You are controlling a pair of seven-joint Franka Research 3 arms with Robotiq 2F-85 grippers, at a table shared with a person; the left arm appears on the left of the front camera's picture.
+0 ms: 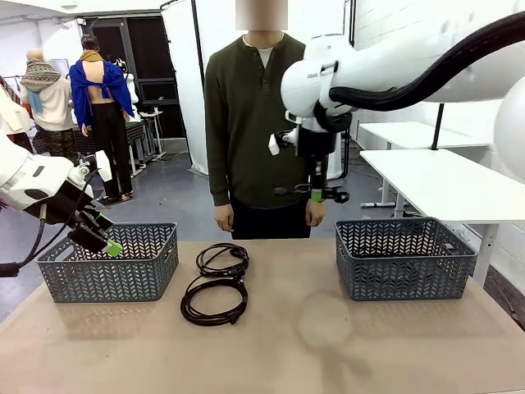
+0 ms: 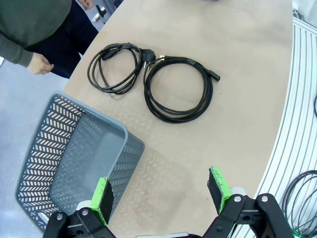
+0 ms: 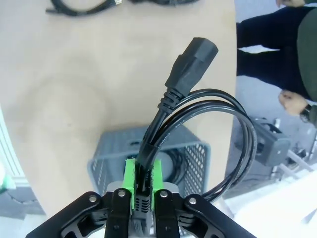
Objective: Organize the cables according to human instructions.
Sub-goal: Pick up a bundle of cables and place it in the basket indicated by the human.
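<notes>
Black cable (image 3: 163, 106) sits pinched tight in your right gripper (image 3: 143, 172) over a grey basket (image 3: 195, 151); your left gripper (image 2: 161, 191) gapes wide, empty.

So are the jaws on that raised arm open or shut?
Shut. The right arm's jaws clamp a coiled black cable between their green pads; its plug sticks out beyond them.

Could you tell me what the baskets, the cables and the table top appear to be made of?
The grey baskets look like moulded plastic, matte, with a herringbone lattice of holes. The cables seem rubber- or PVC-sheathed: black, slightly glossy, bending in soft coils. The table top is matte beige, perhaps laminate or board; unclear which.
</notes>
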